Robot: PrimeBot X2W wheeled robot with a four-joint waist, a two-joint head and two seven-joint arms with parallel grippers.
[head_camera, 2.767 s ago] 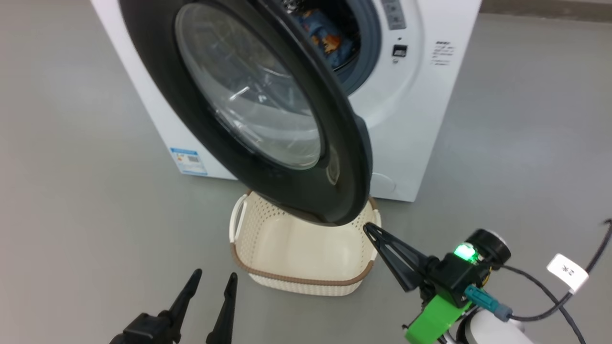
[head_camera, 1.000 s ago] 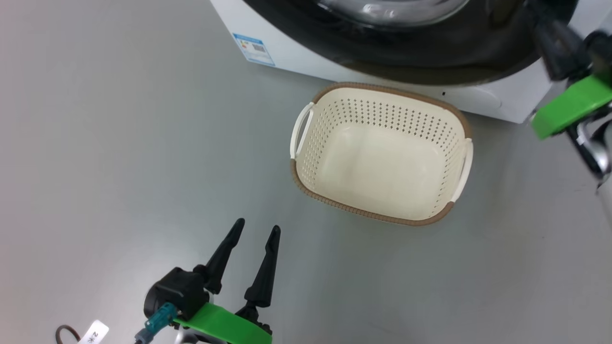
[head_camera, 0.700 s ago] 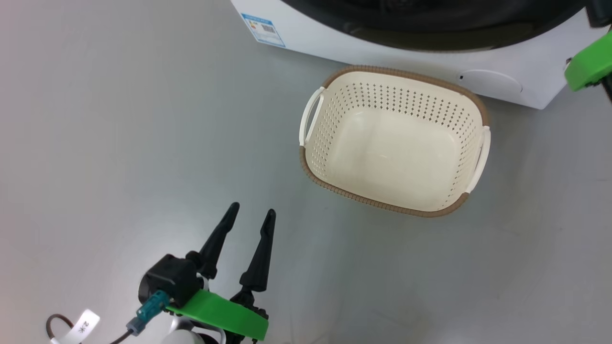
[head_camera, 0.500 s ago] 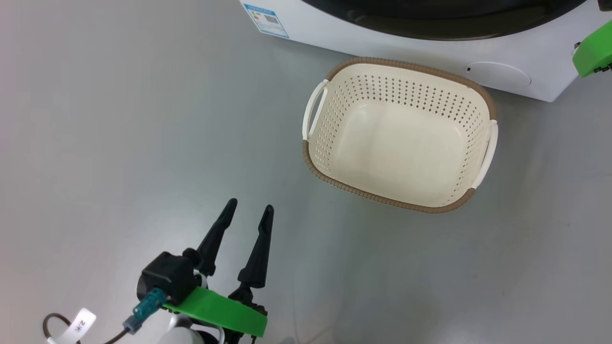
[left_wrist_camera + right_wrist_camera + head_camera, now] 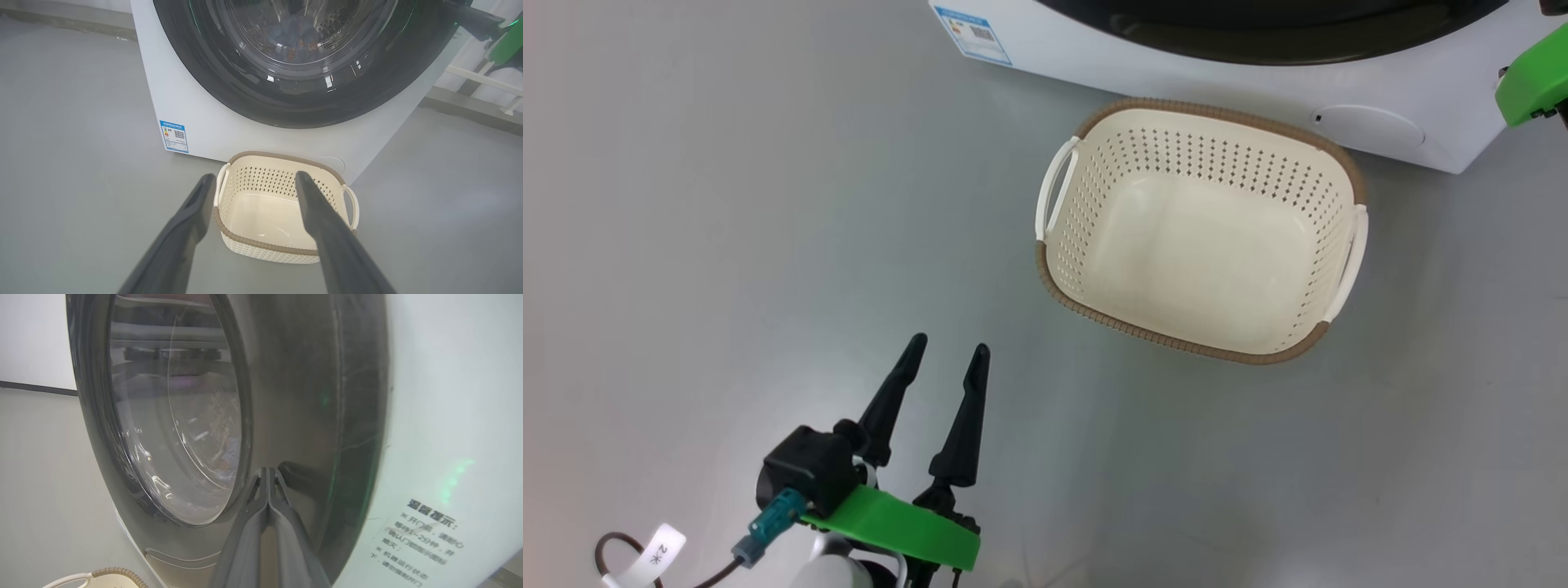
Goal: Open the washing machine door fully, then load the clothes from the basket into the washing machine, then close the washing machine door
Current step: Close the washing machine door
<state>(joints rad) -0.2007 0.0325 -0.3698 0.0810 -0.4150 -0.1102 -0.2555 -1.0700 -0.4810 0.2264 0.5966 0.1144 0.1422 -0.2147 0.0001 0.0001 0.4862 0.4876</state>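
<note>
With the left gripper (image 5: 950, 343) spread and empty above the floor just short of the empty basket (image 5: 1225, 163), and the right gripper (image 5: 267, 470) clenched, tips against the glossy washing machine door (image 5: 286, 396), the tips may skid off, leaving it unlatched over the clothes (image 5: 292, 38) inside the washing machine (image 5: 196, 106).

washing machine door (image 5: 204, 77): glossy rim, clear glass window
basket (image 5: 1217, 163): perforated plastic, woven-look rim
washing machine (image 5: 196, 118): smooth casing
floor (image 5: 727, 245): smooth, matt

One washing machine (image 5: 184, 94), one door (image 5: 286, 107), one basket (image 5: 265, 254)
</note>
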